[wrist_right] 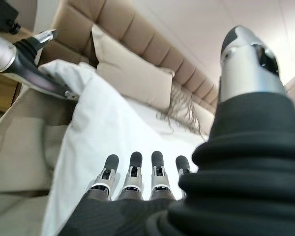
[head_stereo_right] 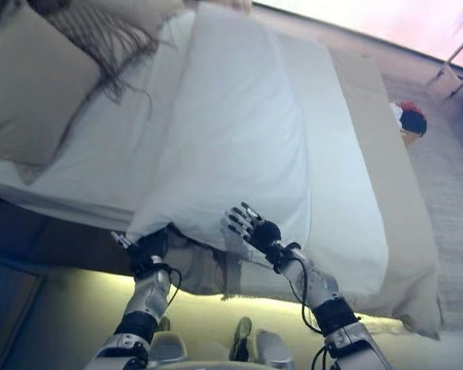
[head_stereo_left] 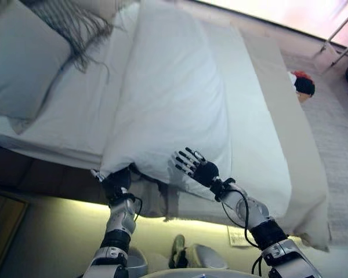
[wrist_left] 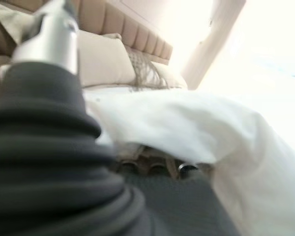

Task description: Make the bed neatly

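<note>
A white duvet (head_stereo_left: 174,92) lies in a thick fold down the middle of the bed, over a white sheet (head_stereo_left: 255,133). My left hand (head_stereo_left: 117,184) is at the duvet's near corner at the bed's side edge, its fingers (wrist_left: 157,168) spread under the cloth and lifting it. My right hand (head_stereo_left: 204,171) is open with straight, spread fingers (wrist_right: 132,172), held above the duvet's near edge, a little to the right of the left hand.
A beige pillow (head_stereo_left: 23,58) and a grey fringed throw (head_stereo_left: 75,23) lie at the head of the bed, by a padded headboard (wrist_right: 113,29). A beige cover (head_stereo_left: 290,116) hangs over the foot end. A red and black object (head_stereo_left: 303,84) lies on the carpet (head_stereo_left: 336,133).
</note>
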{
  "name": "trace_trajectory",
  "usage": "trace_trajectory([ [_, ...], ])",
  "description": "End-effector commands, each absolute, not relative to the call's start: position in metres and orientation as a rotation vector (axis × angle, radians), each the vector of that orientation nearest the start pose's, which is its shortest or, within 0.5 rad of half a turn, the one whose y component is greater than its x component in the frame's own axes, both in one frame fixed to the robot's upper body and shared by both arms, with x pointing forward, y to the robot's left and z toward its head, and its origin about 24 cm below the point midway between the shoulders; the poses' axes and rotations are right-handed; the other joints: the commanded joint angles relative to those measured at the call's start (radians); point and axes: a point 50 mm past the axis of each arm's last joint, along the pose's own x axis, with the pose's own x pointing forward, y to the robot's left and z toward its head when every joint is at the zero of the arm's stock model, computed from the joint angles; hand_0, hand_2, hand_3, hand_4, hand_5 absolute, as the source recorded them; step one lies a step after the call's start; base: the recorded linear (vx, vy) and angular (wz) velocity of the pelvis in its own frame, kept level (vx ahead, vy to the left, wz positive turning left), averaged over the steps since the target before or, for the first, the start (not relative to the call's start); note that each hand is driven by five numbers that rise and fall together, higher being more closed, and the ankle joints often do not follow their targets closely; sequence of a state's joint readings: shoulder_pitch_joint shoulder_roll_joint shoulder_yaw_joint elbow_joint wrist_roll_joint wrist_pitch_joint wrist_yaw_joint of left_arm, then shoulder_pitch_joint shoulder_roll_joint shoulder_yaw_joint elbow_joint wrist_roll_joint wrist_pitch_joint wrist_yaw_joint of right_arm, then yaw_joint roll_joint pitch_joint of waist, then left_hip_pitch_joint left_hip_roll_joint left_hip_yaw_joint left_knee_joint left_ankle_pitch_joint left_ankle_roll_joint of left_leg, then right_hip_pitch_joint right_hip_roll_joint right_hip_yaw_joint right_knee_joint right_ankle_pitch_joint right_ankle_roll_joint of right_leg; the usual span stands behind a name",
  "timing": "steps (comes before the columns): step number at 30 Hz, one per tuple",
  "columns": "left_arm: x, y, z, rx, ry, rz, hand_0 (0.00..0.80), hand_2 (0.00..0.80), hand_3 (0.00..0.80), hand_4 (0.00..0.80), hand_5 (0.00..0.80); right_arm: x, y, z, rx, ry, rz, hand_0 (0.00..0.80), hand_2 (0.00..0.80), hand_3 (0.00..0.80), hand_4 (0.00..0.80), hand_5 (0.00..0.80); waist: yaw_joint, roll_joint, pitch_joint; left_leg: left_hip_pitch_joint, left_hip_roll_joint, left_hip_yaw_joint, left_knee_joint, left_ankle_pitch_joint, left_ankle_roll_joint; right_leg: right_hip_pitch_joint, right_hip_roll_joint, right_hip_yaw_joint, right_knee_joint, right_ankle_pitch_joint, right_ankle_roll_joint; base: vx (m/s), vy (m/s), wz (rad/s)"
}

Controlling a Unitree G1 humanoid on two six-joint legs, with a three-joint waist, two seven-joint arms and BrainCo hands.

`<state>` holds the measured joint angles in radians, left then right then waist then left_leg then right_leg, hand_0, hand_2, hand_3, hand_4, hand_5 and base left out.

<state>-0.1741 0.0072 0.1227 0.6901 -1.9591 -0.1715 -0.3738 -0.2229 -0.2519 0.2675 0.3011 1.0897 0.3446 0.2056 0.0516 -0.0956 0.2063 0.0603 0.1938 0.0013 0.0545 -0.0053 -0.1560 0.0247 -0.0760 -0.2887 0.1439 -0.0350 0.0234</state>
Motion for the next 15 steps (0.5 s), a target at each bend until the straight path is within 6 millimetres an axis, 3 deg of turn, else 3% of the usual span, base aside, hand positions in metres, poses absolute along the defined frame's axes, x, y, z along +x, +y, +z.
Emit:
trace_trajectory([
  [1,0.243,0.245,-0.041,-1.742,-0.422,0.471,0.0,0.0,0.0,0.0,0.0,0.274,-0.131,0.014,0.811,0.41,0.411,0.0,0.0,0.0,0.0,0.0,0.065,-0.033,-0.085,0.011,-0.017,-0.005,-0.013,0.057,0.04,0.101,-0.084,0.014,-0.061,0.014,0.062,0.072,0.076,0.03],
  [11,0.206,0.286,-0.058,-1.674,-0.464,0.62,0.0,0.0,0.0,0.0,0.0,0.274,-0.172,0.006,0.791,0.423,0.311,0.0,0.0,0.0,0.0,0.0,0.074,0.023,-0.133,0.039,-0.036,-0.01,-0.054,0.07,0.038,0.133,-0.102,-0.003,-0.098,0.02,0.067,0.03,0.054,0.04],
  [15,0.19,0.305,-0.063,-1.634,-0.463,0.691,0.0,0.0,0.0,0.0,0.0,0.276,-0.178,0.008,0.788,0.422,0.306,0.0,0.0,0.0,0.0,0.0,0.078,0.041,-0.143,0.041,-0.04,-0.013,-0.063,0.076,0.035,0.137,-0.107,-0.009,-0.108,0.023,0.068,0.023,0.076,0.04],
])
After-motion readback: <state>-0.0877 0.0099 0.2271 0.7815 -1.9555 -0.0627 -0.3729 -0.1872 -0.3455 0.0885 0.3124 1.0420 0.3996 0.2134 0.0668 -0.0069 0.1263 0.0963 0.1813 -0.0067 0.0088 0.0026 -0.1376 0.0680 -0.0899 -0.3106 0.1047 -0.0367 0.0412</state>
